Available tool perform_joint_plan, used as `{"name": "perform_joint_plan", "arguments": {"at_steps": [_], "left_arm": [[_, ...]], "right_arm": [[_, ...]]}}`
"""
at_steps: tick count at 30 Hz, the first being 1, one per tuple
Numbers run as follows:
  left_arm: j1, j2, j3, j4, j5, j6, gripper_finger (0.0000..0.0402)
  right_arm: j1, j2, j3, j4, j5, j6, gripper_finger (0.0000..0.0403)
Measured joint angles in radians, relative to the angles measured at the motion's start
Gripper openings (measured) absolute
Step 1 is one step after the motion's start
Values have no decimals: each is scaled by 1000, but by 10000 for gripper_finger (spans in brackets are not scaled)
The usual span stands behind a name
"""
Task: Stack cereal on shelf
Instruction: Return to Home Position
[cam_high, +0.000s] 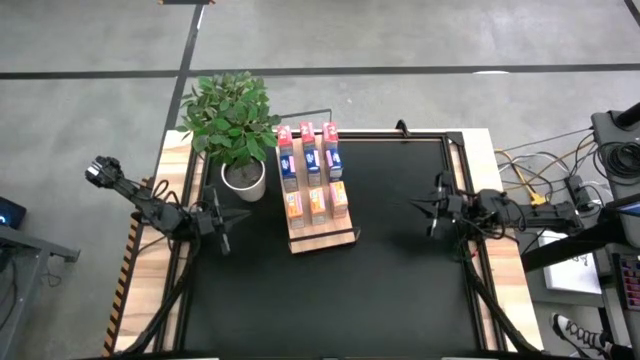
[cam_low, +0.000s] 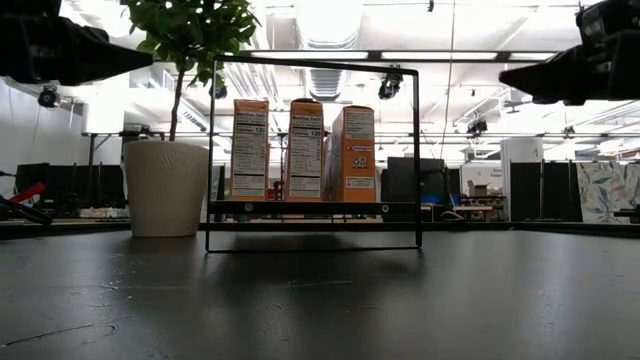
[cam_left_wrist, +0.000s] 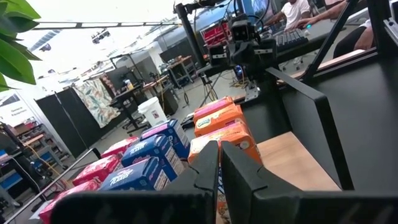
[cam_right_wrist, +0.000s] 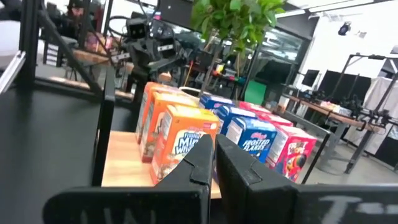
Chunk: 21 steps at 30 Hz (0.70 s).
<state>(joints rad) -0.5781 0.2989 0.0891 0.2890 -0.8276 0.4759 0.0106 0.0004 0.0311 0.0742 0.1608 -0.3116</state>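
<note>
The light-wood shelf (cam_high: 325, 236) with its black wire frame (cam_low: 312, 205) stands on the black table, left of centre. Several cereal boxes (cam_high: 311, 170) stand upright on their bottoms on it in rows: pink-red at the far end (cam_right_wrist: 295, 152), blue in the middle (cam_left_wrist: 155, 155), orange nearest (cam_low: 300, 150). My left gripper (cam_high: 222, 218) hovers shut above the table, left of the shelf, with nothing in it. My right gripper (cam_high: 425, 207) hovers shut to the shelf's right, pointing at it, also with nothing in it. In each wrist view the shut fingers (cam_left_wrist: 219, 168) (cam_right_wrist: 213, 163) point toward the boxes.
A leafy plant (cam_high: 232, 115) in a white pot (cam_high: 243, 178) stands just left of the shelf's far end, close to my left gripper. Bare black tabletop (cam_high: 330, 300) stretches across the near half. People sit at desks beyond the table in the left wrist view (cam_left_wrist: 298, 12).
</note>
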Motion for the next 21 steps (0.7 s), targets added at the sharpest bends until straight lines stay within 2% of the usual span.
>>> {"name": "perform_joint_plan", "arguments": {"at_steps": [10, 13, 21], "left_arm": [[0, -31, -78, 12, 7, -38, 0], [0, -50, -78, -31, 8, -87, 0], [0, -78, -79, -45, 8, -91, 0]], "right_arm": [[0, 1, 0, -52, 0, -14, 9], [0, 1, 0, -68, 0, -12, 9], [0, 2, 0, -75, -1, -2, 9]]}}
